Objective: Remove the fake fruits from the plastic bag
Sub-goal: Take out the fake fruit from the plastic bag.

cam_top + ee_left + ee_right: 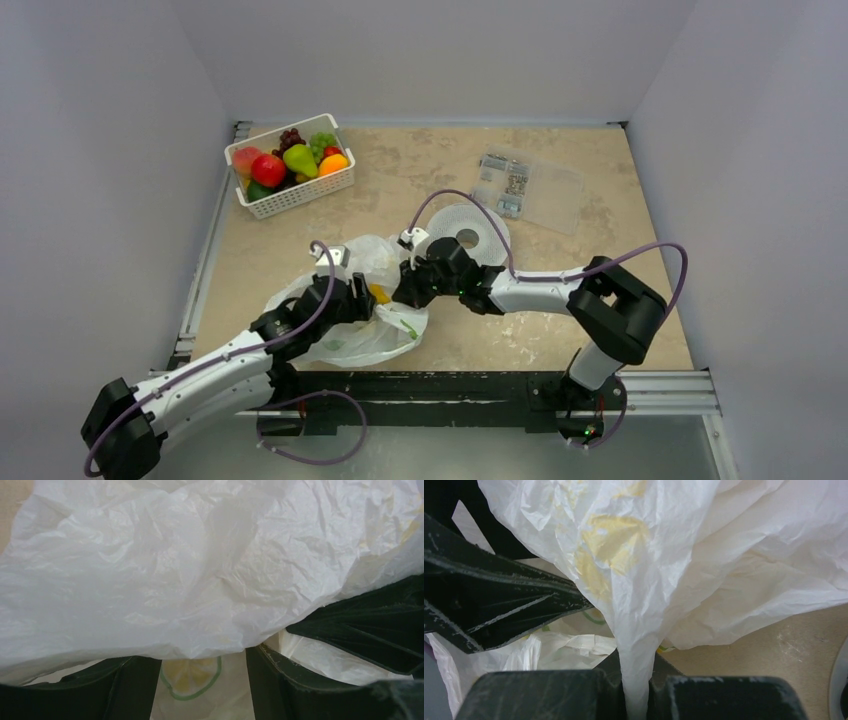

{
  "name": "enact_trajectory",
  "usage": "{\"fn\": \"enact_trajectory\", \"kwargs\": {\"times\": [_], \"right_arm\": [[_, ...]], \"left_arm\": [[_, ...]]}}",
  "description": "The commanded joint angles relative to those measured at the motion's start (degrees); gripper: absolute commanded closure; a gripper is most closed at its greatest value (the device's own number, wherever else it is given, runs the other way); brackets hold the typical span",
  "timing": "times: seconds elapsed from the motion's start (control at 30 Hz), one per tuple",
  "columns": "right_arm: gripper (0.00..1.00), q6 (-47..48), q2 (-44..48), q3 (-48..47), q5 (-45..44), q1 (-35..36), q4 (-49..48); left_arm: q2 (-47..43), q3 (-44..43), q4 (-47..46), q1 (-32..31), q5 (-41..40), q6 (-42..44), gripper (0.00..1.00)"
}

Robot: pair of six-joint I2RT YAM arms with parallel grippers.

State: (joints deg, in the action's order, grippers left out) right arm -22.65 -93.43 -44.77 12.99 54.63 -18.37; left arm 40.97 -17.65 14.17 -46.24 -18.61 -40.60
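Observation:
The plastic bag [352,338] lies crumpled on the table between my two arms. My right gripper [636,682] is shut on a twisted strip of the bag's film [639,645], at the bag's right side [408,288]. My left gripper [202,685] reaches into the bag from the left, jaws apart, with film draped over its fingers [125,690] and a lemon-slice print [192,677] showing between them. A small yellow shape [380,293] sits between the two grippers; a yellow patch [616,542] shows through the film. I cannot tell whether it is a fake fruit or a print.
A white slotted basket [300,197] holding several fake fruits [268,170] stands at the back left. A clear compartment box of small parts lies at the back right, and a white round disc [468,228] sits just behind my right gripper. Metal rails edge the table.

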Motion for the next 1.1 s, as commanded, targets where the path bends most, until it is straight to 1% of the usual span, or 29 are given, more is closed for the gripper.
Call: {"fn": "enact_trajectory", "kwargs": {"times": [0.0, 0.1, 0.17, 0.3, 0.4, 0.53, 0.6, 0.8, 0.93, 1.07], "right_arm": [[1.0, 0.8, 1.54, -1.0, 3.16, -0.31, -1.69], [1.0, 0.48, 1.27, -0.95, 3.8, -0.6, -2.64], [1.0, 0.07, 0.85, -0.89, 4.55, -0.89, -3.26], [1.0, -0.03, 0.44, -1.08, 5.49, -1.19, -3.48], [1.0, -0.15, 0.44, -0.94, 5.7, -1.29, -3.64], [1.0, -0.04, 0.25, -0.72, 6.63, -1.45, -3.96], [1.0, -0.17, 0.41, -0.4, 6.63, -1.53, -4.02], [1.0, 0.31, 1.74, 1.89, 6.03, -2.11, -3.71], [1.0, 0.51, 3.29, 3.88, 5.03, -2.5, -3.86], [1.0, 1.1, 4.15, 4.45, 4.15, -2.69, -3.34]], "left_arm": [[1.86, -3.14, -3.24, 0.18, -7.15, 0.88, 0.41], [3.35, -3.07, -6.5, 0.18, -9.56, 0.93, 0.41], [5.22, -3.36, -9.79, 0.18, -9.04, 1.62, 0.41], [9.63, -5.78, -10.69, 0.18, -8.28, 2.14, 0.39], [12.13, -5.66, -13.11, 0.18, -6.42, 1.73, 0.37], [15.07, -5.04, -18.14, 0.14, -4.03, -0.01, 0.28], [16.7, -4.61, -20.52, 0.18, -3.19, -0.21, 0.26], [26.23, -6.08, -26.16, 0.18, 2.1, 0.02, 0.24], [30.75, -6.2, -27.58, 0.18, 2.29, -1.33, 0.25], [30.89, -6.55, -27.88, 0.14, 1.17, 0.52, 0.39]]}}
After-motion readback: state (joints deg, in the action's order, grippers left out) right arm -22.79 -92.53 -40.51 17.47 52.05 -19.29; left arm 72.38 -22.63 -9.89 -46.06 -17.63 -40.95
